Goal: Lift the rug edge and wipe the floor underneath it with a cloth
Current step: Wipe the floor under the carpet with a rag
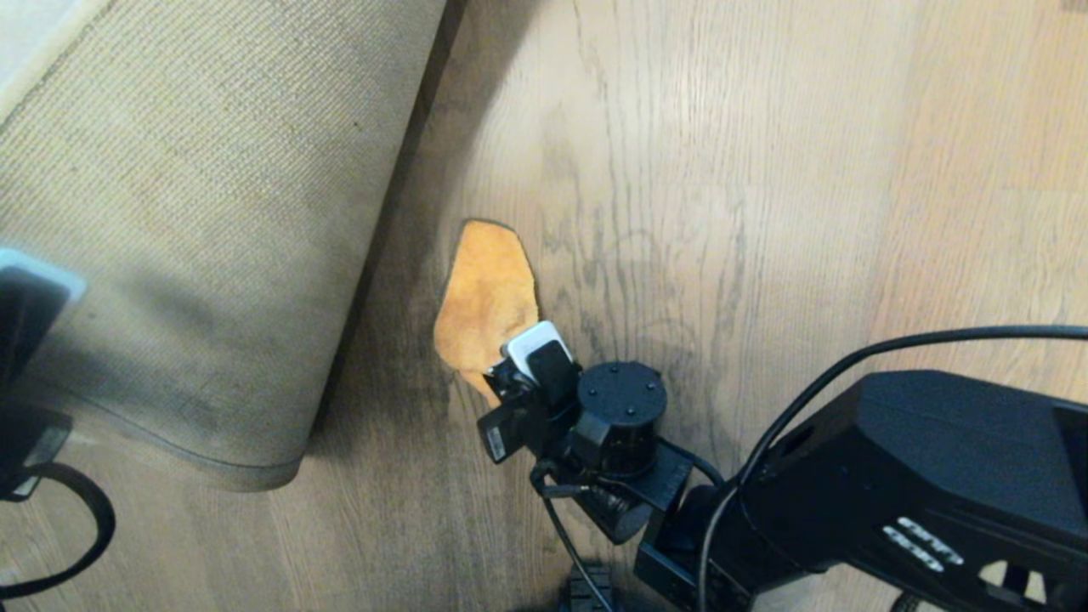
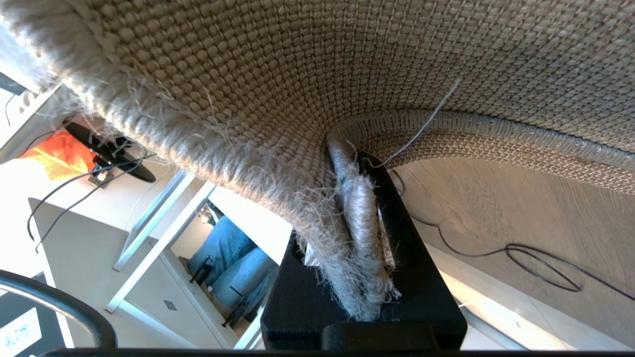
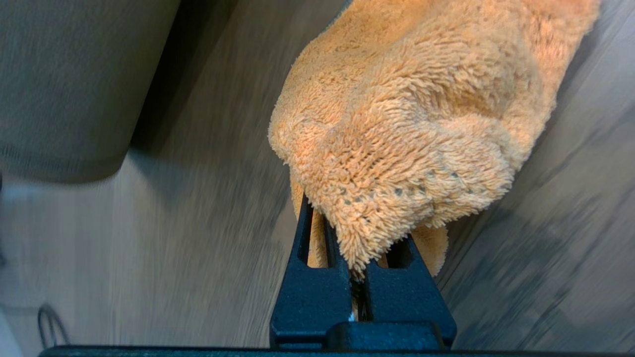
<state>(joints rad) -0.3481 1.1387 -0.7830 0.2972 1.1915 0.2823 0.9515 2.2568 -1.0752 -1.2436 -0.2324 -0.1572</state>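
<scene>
Legible text, labels, numbers: none. White markings on the black right arm housing (image 1: 926, 544), lower right in the head view, are too blurred to read. No brand or sign readable elsewhere.

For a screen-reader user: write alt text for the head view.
The right gripper holds an orange cloth on the wood-plank floor, beside the lifted rug edge showing its woven backing. The left arm sits at the picture's left border.

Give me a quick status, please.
Left end effector clamps rug edge, lifted. Right end effector grips cloth on floor. Nothing in the way.
</scene>
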